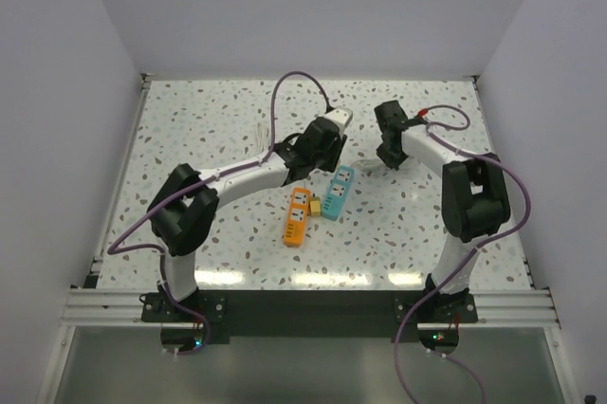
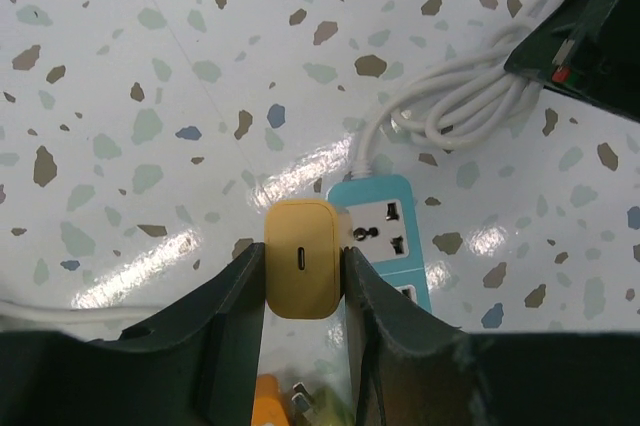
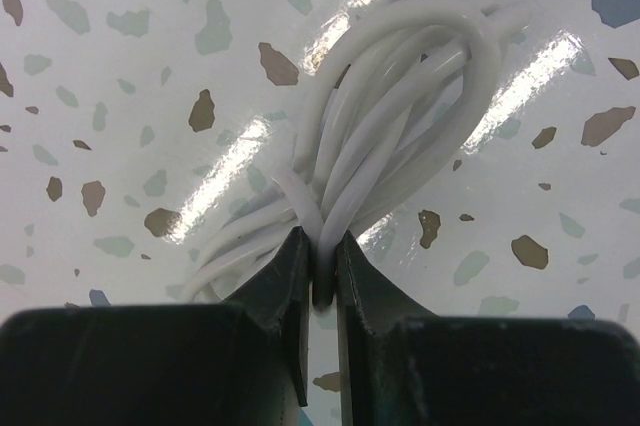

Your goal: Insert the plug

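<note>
Within left tool (image 2: 304, 281), smooth blocky plug (image 2: 303, 246)

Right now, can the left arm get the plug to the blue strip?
Probably yes: the left gripper holds the plug close by the blue strip, whose sockets show uncovered; the right gripper, pinching the white cable, sits clear of it.

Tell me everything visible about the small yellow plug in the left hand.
The plug is a small yellow-tan block, smooth like plastic, with rounded corners and one narrow oval slot in the face toward the left wrist camera. The left hand grips it, one dark finger on each side. It hangs over the cable end of the blue power strip; its prongs are hidden, so contact with the strip cannot be judged.
</note>
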Controlling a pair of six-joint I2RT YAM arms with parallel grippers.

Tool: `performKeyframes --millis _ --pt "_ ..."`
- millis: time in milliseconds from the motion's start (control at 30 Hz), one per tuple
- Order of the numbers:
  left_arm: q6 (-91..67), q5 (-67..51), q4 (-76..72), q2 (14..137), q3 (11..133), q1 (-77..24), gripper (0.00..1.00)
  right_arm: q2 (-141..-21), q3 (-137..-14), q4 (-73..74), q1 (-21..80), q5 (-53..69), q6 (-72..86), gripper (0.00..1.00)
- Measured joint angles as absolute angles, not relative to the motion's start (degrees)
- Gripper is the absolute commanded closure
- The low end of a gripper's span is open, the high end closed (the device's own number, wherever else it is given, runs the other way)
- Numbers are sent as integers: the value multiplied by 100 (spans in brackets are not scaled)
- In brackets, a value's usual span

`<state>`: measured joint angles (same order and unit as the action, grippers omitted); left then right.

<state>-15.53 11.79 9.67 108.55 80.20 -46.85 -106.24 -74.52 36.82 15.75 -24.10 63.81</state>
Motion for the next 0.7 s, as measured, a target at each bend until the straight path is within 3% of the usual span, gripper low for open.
performKeyframes --millis 700 --pt "-2045 1894 478 11008 8106 -5441 100 -10525 -7802 3968 1494 -2115 5649 100"
